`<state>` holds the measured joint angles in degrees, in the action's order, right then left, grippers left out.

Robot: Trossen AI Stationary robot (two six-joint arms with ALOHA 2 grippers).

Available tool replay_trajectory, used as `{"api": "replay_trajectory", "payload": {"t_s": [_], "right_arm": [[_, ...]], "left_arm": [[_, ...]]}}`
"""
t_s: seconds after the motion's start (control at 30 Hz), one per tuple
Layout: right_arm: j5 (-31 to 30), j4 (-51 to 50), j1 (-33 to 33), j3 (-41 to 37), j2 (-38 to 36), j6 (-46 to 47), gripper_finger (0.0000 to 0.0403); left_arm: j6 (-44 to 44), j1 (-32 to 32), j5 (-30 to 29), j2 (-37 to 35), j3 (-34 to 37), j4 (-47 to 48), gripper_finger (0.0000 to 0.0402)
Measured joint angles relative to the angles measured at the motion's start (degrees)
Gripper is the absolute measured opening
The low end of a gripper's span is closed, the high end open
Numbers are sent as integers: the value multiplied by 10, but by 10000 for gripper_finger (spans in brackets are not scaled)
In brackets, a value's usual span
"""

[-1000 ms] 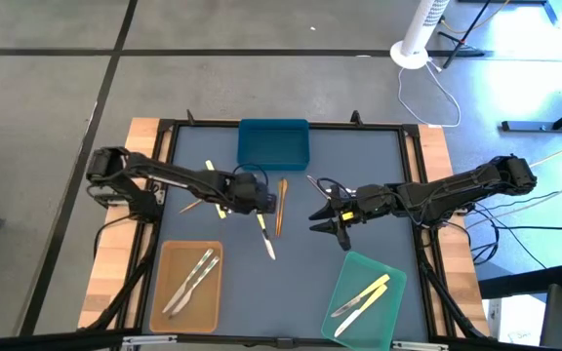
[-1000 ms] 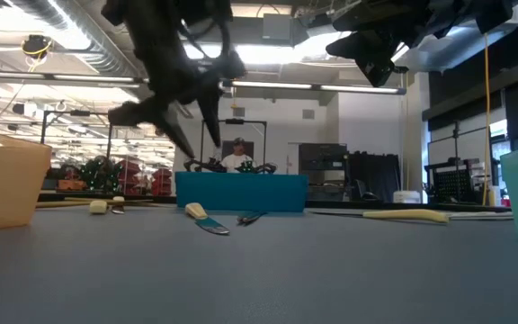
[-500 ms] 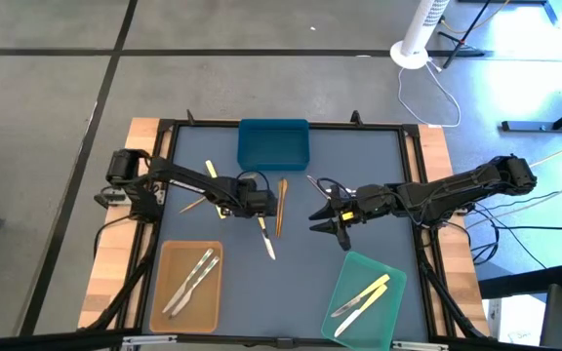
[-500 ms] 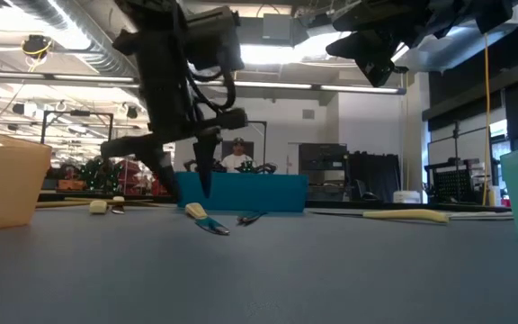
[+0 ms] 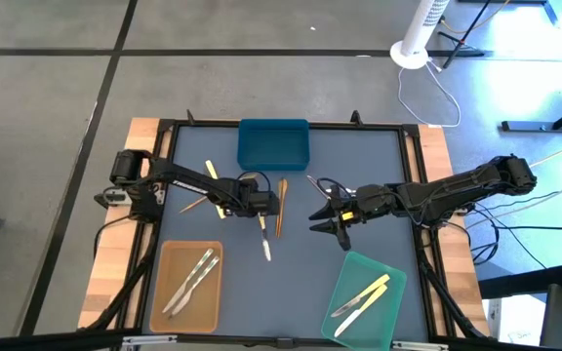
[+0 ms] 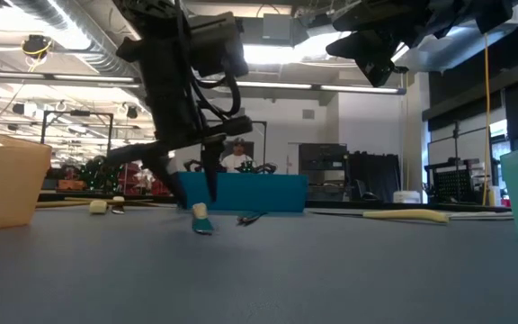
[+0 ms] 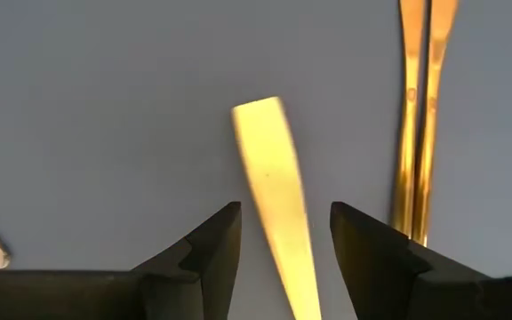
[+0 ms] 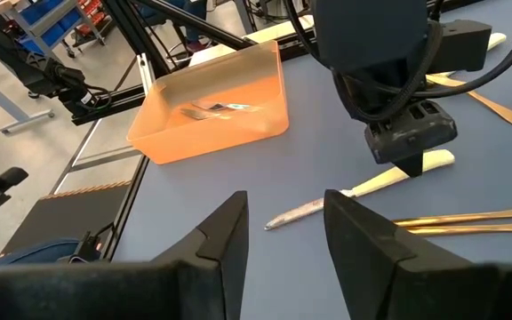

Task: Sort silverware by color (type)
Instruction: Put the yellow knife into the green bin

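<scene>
Yellow-handled knife [image 7: 274,196] between left end effector [image 7: 284,233] fingers (spread).

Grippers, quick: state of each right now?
Left gripper: open, fingers either side of the pale yellow utensil, not yet closed on it.
Right gripper: open, holding nothing, hovering mid-table.

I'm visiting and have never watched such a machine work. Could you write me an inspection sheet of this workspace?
Surface: grey table, wooden edges.
Job's things: yellow-handled knife under left end effector; brown pair beside it; more pieces at the left; silvery ones in tan tray; yellow ones in green tray; blue tray looks empty.
Clutter: nothing seen.
End effectors: left end effector open, straddling the knife handle; right end effector open, empty, above mid-table.
Cables: white cord on floor.
Surroundings: white fan stand; person beyond table.
</scene>
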<state>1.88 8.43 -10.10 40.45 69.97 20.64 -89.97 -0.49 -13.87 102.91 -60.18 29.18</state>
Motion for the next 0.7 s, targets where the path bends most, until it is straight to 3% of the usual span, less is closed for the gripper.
{"api": "replay_trajectory", "payload": {"t_s": [0.7], "right_arm": [[0,0,0,0,0,0,134]], "left_arm": [[-10,-4,-5,1,0,-17,169]]}}
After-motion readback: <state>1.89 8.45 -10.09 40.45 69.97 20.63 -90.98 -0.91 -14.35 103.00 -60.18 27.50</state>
